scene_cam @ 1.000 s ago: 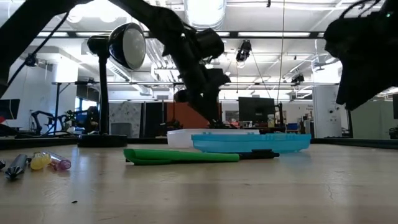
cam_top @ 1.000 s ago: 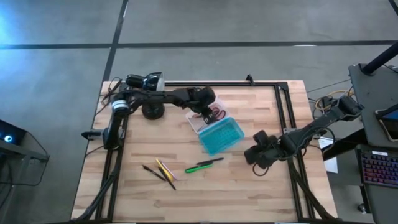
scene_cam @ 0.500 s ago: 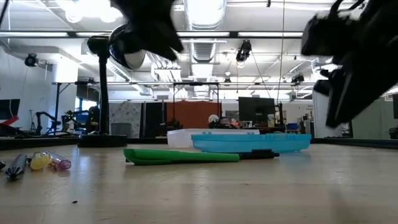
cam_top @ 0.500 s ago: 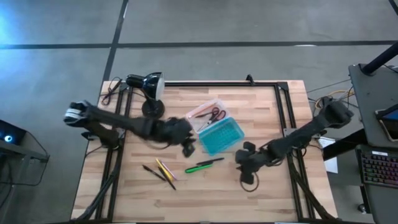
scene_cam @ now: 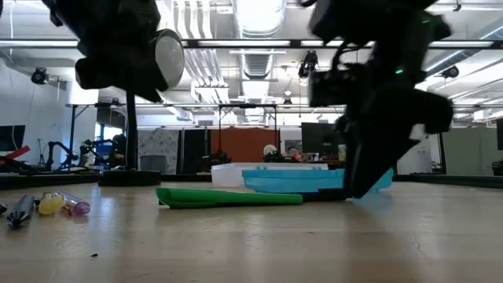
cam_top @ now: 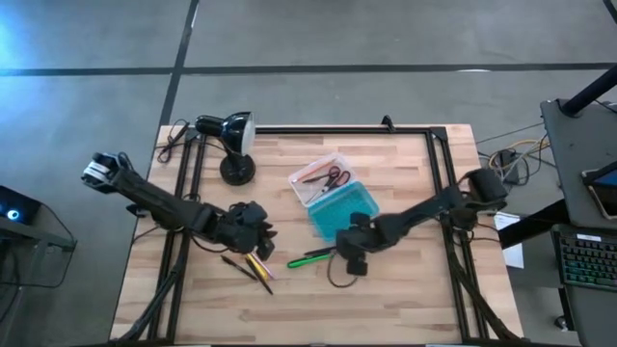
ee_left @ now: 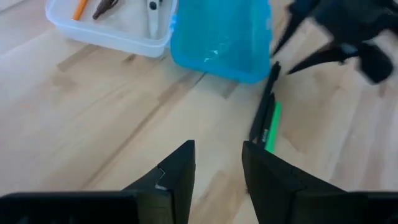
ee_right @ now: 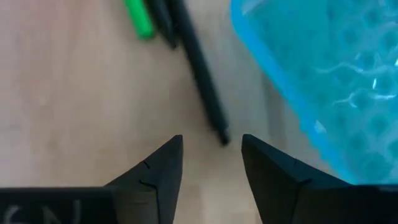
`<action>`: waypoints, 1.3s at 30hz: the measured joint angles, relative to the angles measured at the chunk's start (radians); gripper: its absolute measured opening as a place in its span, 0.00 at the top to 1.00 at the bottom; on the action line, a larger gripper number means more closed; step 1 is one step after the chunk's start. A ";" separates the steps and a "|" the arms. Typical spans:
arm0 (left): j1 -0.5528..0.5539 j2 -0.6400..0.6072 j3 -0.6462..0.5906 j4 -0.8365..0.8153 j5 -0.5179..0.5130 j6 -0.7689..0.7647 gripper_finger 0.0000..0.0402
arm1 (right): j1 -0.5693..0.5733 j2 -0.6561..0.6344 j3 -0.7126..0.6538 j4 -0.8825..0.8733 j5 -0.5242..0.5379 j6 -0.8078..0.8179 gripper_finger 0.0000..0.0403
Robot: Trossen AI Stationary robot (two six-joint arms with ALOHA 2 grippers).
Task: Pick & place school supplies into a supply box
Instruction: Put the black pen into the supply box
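1. The supply box (cam_top: 334, 200) lies open near the middle of the bench (cam_top: 405, 299). Its clear whitish half (cam_top: 319, 178) is toward the desk lamp (cam_top: 229, 145), and its translucent teal half (cam_top: 344, 213) is toward the right arm.
2. Red-handled scissors (cam_top: 335, 178) and an orange pencil (cam_top: 310, 176) lie inside the clear half. The left wrist view shows the same tray (ee_left: 109, 25) with an orange item (ee_left: 79, 8) in it.
3. The green marker (cam_top: 307, 259) and a dark pen (cam_top: 326, 252) lie side by side on the wood, just beside the teal half's near edge. In the low view the marker (scene_cam: 228, 197) stretches in front of the teal shell (scene_cam: 314, 180).
4. A small bunch of supplies lies apart toward the left arm: a yellow pencil (cam_top: 254, 263) and dark pens (cam_top: 239, 269), crossing one another.
5. The right hand (cam_top: 351, 253) is low over the bench at the pen's end, next to the teal half. Its fingers (ee_right: 158, 167) are spread, pinching nothing, with the dark pen's (ee_right: 198, 68) tip just ahead of the gap.
6. The left hand (cam_top: 256, 227) hovers above the bench near the yellow pencil bunch. Its fingers (ee_left: 177, 171) are spread and empty; the marker (ee_left: 271, 126) and pen (ee_left: 263, 102) lie ahead of them.
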 joint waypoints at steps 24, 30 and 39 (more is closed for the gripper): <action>-0.006 0.001 -0.031 -0.007 -0.005 0.053 0.71 | -0.026 0.209 0.277 -0.230 -0.081 -0.258 0.95; -0.005 0.001 -0.031 -0.006 -0.031 0.074 0.71 | -0.005 0.019 0.274 -0.305 0.009 -0.167 0.96; -0.004 0.002 -0.031 0.021 -0.034 0.077 0.71 | -0.226 -0.151 0.275 -0.329 0.239 -0.491 0.96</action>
